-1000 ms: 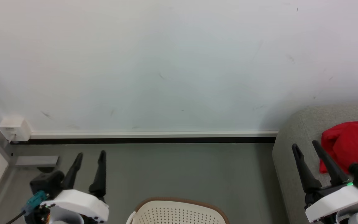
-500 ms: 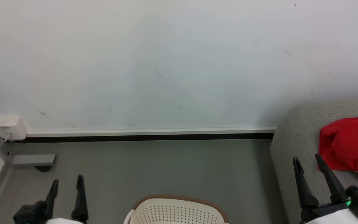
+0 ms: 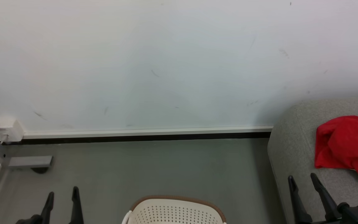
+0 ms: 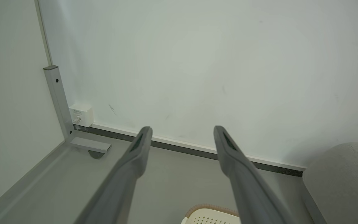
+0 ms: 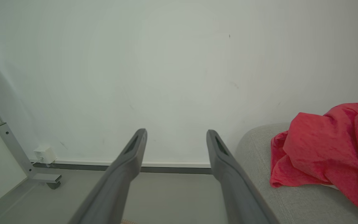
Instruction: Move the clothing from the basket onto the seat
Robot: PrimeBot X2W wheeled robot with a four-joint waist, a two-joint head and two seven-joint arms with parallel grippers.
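Clothing (image 3: 343, 146) heaped on seat (image 3: 291, 140), long axis unclear; left claw (image 3: 63, 190), right claw (image 3: 301, 175) both apart, empty

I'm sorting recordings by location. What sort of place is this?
Likely an indoor room staged like a home, perhaps a lab: grey sofa with red clothing on it, laundry basket on bare floor, plain white wall.

1. Reads as a home corner set up inside a test space; not certain.
2. Homely: grey sofa (image 3: 291, 149) with red clothing (image 3: 340, 146) on it, laundry basket (image 3: 172, 214) on the grey floor (image 3: 151, 168).
3. Not homely: bare, scuffed white wall (image 3: 166, 62), plain skirting (image 3: 148, 132), metal post (image 4: 57, 96) on a castored foot (image 3: 29, 161).
4. White box (image 3: 6, 129) with a lead at the wall's base.
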